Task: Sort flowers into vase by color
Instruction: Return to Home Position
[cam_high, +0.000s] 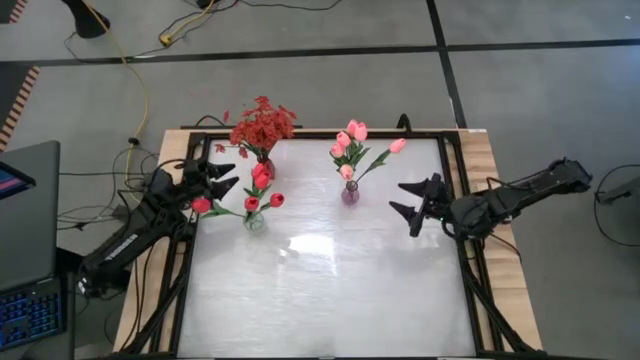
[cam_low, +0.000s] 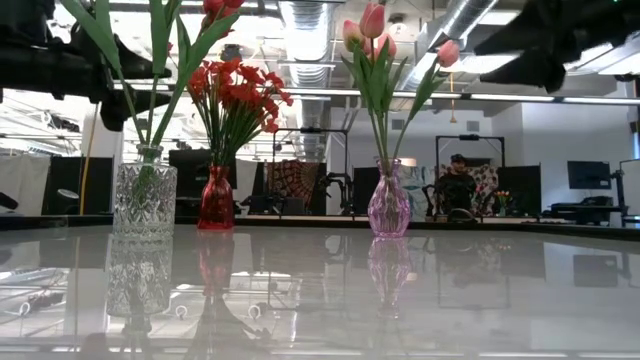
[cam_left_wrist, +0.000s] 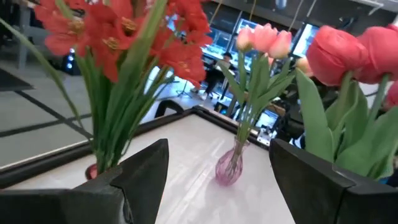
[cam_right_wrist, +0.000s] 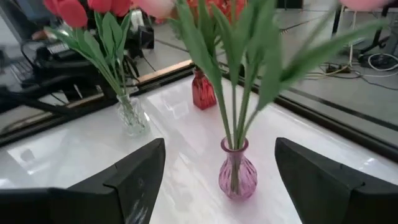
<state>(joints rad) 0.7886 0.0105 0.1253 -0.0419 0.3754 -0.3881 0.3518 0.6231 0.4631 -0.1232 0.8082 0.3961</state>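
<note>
On table, finds pink tulips (cam_high: 350, 135) in pink vase (cam_high: 350, 193), red sprays (cam_high: 262, 125) in red vase (cam_high: 266, 166), red tulips (cam_high: 260, 181) in clear vase (cam_high: 254, 221). Notes left gripper (cam_high: 232, 176) beside red tulips, right gripper (cam_high: 397, 197) near pink vase, both wide, empty. Judges stems light, thin, bendable; recommends mid-stem hold

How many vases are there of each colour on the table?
clear vase: 1
red vase: 1
pink vase: 1
Total: 3 vases
</note>
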